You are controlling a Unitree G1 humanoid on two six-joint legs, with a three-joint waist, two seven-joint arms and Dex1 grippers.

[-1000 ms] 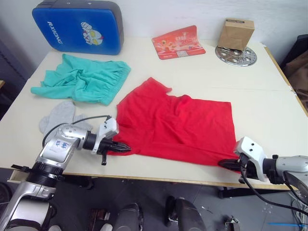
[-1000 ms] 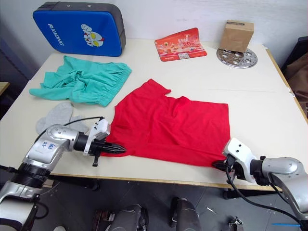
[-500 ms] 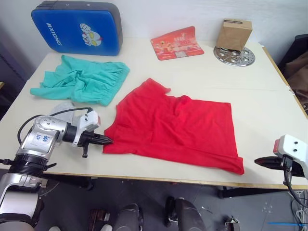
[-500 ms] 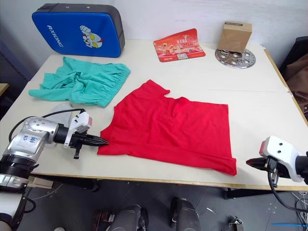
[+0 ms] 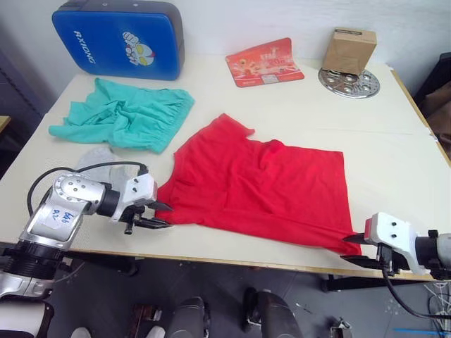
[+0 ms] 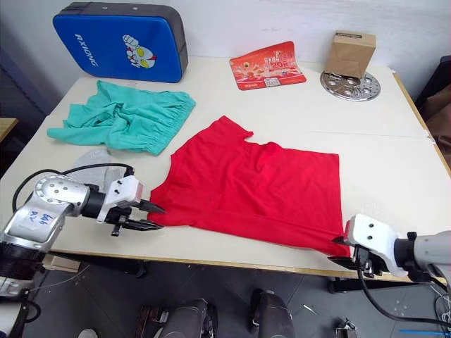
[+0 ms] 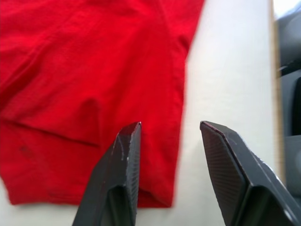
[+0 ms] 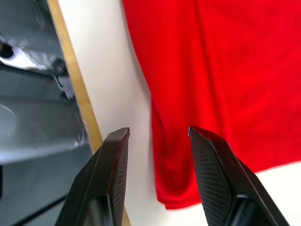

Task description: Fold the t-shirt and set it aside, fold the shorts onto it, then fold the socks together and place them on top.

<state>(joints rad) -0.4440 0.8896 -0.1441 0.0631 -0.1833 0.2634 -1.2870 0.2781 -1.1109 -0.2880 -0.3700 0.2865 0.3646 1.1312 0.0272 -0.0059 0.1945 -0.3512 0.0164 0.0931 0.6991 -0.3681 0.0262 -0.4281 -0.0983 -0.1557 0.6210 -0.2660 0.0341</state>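
Where arm crosses, socks (image 5: 99, 156) half hidden

Head stereo overhead; wrist close-ups

Silver metal forearms end in white wrist housings, each with 2 black, ridged, tapering fingers (image 7: 122, 179). Black cables loop along both arms; the left carries handwritten labels.
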